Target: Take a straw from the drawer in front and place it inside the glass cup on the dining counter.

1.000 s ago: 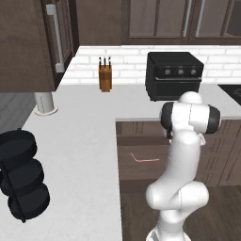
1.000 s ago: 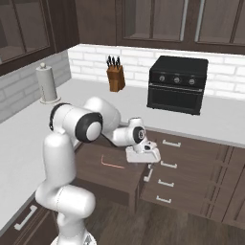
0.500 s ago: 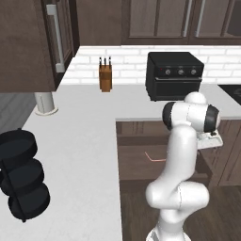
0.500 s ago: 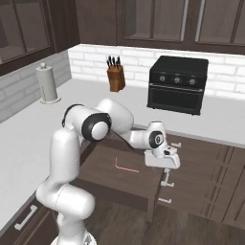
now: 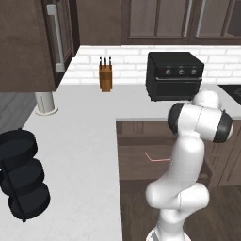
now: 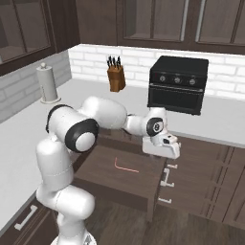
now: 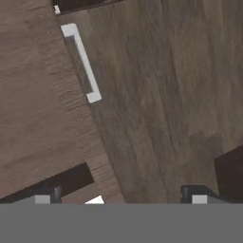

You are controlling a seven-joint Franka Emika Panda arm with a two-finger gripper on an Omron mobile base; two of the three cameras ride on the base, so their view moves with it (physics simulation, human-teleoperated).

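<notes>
We see the straw lying flat on the floor of the drawer. It is thin and pinkish-red, and one short end is bent up like a small hook. From the left base view the straw shows just beside the white arm. Nothing is touching it.

The drawer is pulled out and open. It is wide, shallow and dark brown. We can see the straw and no other thing in it.

Our gripper hangs by the right back corner of the open drawer, above the small silver handles of the drawers next to it. It is near the straw but apart from it, off to the straw's right in the right base view. In the hand view the two dark finger tips stand far apart at the two sides, with nothing between them. Under them we see brown wood and one silver bar handle.

On the grey-white worktop behind the drawer stands a black oven. A wooden knife block stands to its left by the white brick wall. A paper towel roll stands farther left. A stack of black round things sits at the near left edge in the left base view.
</notes>
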